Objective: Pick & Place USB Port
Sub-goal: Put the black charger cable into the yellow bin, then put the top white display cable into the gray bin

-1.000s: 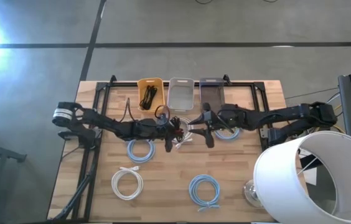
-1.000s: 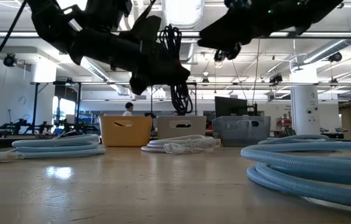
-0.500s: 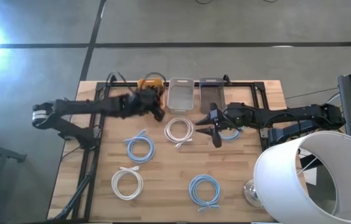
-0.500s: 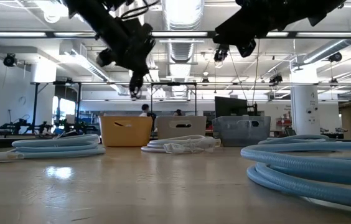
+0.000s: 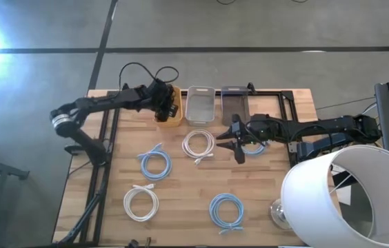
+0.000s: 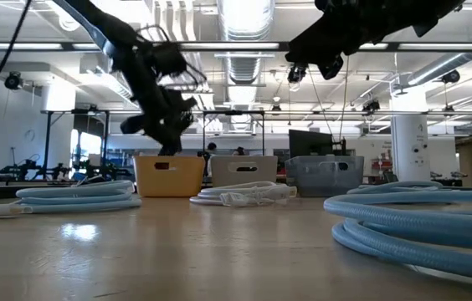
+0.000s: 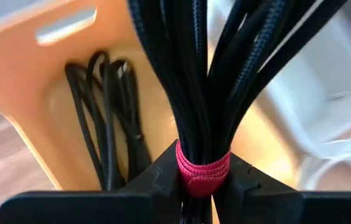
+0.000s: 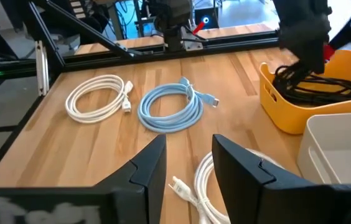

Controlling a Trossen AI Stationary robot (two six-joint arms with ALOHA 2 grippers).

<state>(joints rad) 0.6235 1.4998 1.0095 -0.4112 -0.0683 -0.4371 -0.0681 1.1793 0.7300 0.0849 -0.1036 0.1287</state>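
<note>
Swung from mid-table to the back edge, left gripper (image 7: pixel 203 186) clamps black cable bundle (image 7: pixel 213 74) over yellow bin (image 5: pixel 167 105); release low; right gripper (image 8: pixel 188 165) hovers open.

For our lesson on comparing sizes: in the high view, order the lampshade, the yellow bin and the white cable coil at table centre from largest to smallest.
1. Lampshade, though it stands nearer the camera.
2. Yellow bin and white cable coil look alike; no ranking between them.

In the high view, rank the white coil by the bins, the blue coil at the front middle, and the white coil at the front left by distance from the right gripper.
From the right gripper:
1. White coil by the bins: just to its left, mid-table.
2. Blue coil at the front middle: toward the front edge.
3. White coil at the front left: farthest, across toward the left arm's side.
</note>
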